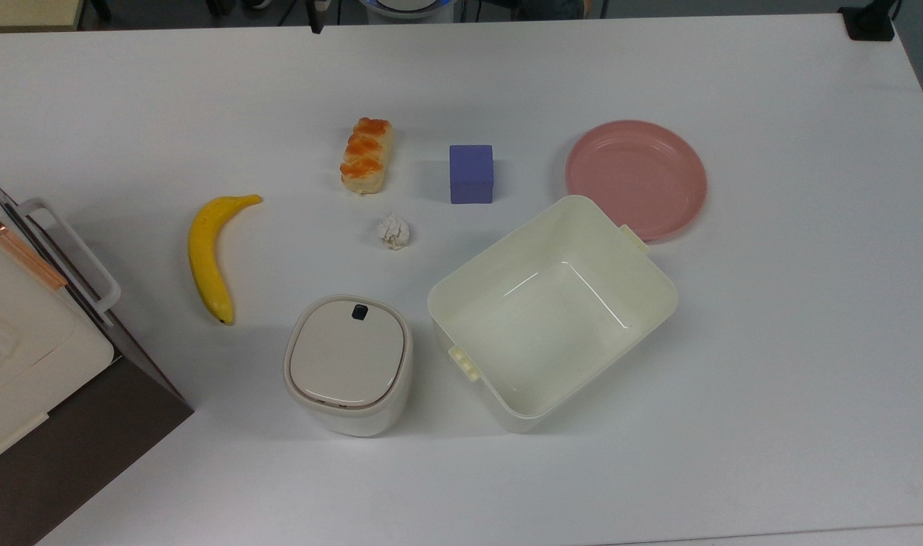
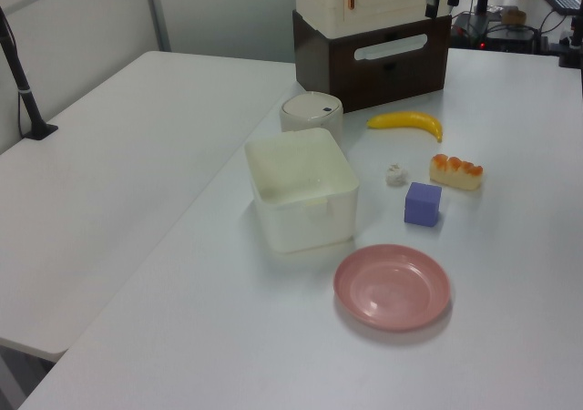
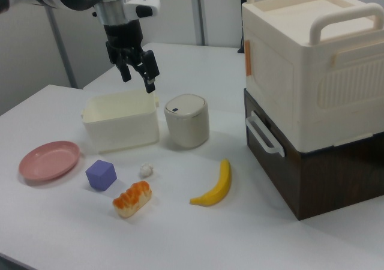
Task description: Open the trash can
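Note:
The trash can [image 1: 347,364] is a small cream-white bin with its beige lid down flat and a dark button [image 1: 359,311] at the rim. It stands near the table's front in the top view, also seen as the trash can [image 2: 311,111] and the trash can [image 3: 186,120]. My gripper [image 3: 138,78] hangs in the air, open, nothing between its fingers, up and to the right view's left of the bin and well apart from it. In the top view a dark fingertip [image 1: 317,19] shows at the upper edge.
A large cream tub [image 1: 662,280] stands beside the bin on the top view's right. Beyond lie a banana [image 1: 207,254], a bread piece [image 1: 366,154], a paper ball [image 1: 394,230], a purple cube [image 1: 471,173] and a pink plate [image 1: 635,176]. Stacked boxes [image 3: 312,90] stand at the top view's left.

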Available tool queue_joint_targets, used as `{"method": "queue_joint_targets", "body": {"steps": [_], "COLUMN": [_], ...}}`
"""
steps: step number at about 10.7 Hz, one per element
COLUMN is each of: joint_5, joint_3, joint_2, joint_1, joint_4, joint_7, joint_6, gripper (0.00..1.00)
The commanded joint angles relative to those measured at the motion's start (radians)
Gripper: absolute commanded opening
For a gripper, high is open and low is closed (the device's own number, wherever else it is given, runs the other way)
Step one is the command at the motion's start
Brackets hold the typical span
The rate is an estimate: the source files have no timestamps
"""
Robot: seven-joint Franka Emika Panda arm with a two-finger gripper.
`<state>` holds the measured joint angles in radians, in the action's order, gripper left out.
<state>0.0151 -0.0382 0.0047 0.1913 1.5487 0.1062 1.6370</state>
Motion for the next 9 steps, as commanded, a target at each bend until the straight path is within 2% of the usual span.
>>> {"method": "queue_joint_targets", "body": {"steps": [1,3,5,9], "joint_5": [-0.035,-0.041,-0.087,-0.096], "joint_3": [0.001,0.001,0.000,0.001], "joint_2": [-0.011,-0.011,-0.009,-0.009], "joint_1": [-0.013,-0.015,-0.036,-0.038], "joint_4": [0.004,0.008,0.011,0.010], "joint_7": [-0.010,-0.003,0.000,-0.009], "joint_6": [-0.025,-0.023,-0.026,-0.025], "gripper": [1.00,1.00,1.00,1.00]}}
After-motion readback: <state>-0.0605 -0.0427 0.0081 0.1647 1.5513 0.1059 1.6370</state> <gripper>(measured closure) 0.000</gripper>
